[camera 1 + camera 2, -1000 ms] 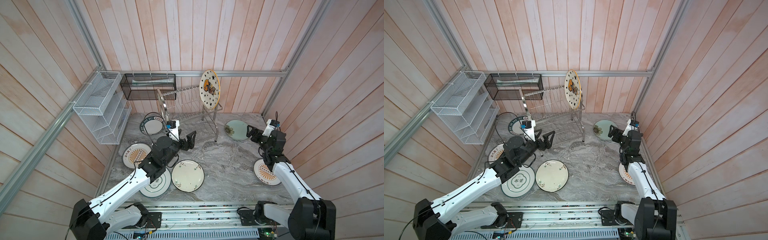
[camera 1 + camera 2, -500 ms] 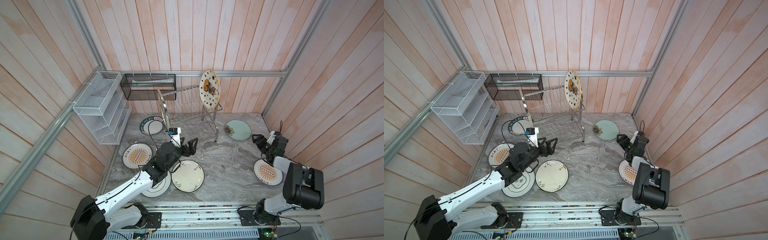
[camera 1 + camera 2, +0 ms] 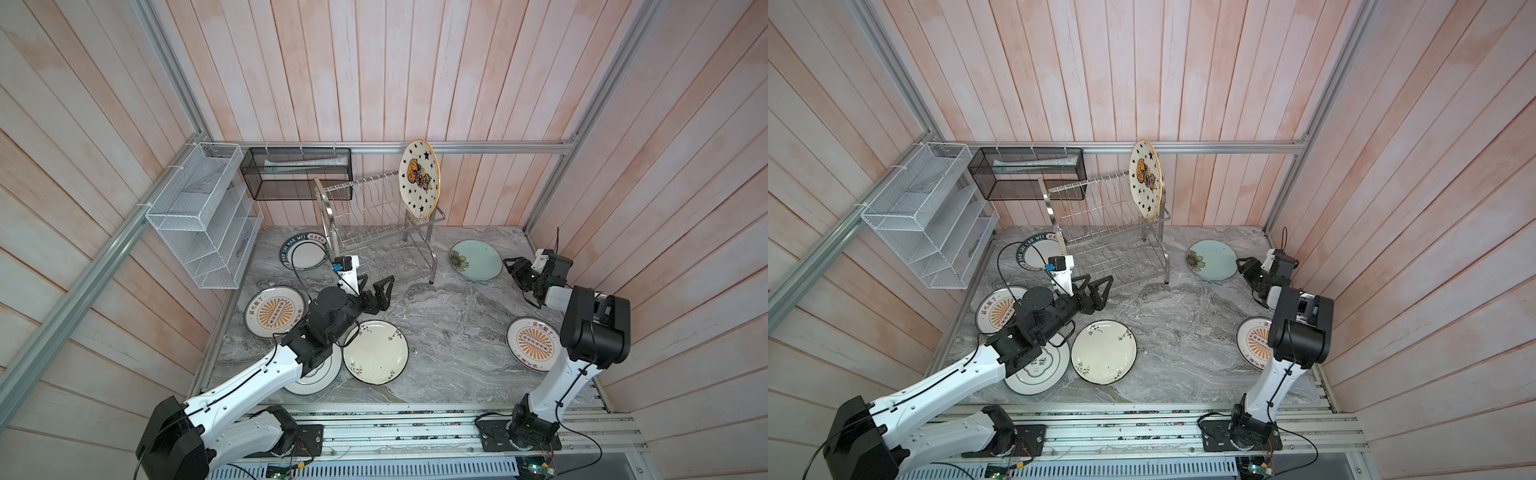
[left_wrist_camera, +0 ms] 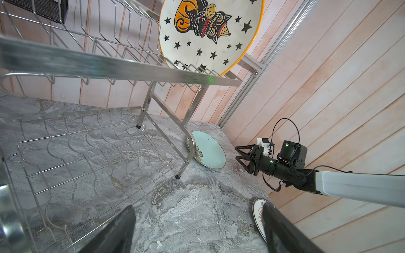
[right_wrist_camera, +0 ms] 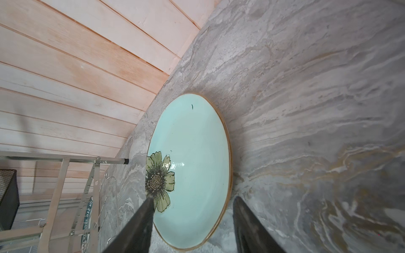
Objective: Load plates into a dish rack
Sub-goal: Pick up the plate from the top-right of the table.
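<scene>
One starred plate stands upright in the rack, upper tier, at twelve o'clock. Six more plates lie flat on the tabletop. The right tool, spread, is just short of the pale blue plate at two o'clock. The left tool is spread and empty.

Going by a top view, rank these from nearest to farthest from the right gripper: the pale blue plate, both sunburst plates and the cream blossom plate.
From the right gripper, in a top view:
1. pale blue plate: just ahead of the fingertips, flat on the table.
2. right sunburst plate: on the same side, nearer the arm's base.
3. cream blossom plate: mid-table, towards the front.
4. left sunburst plate: on the far side, by the left arm.
</scene>
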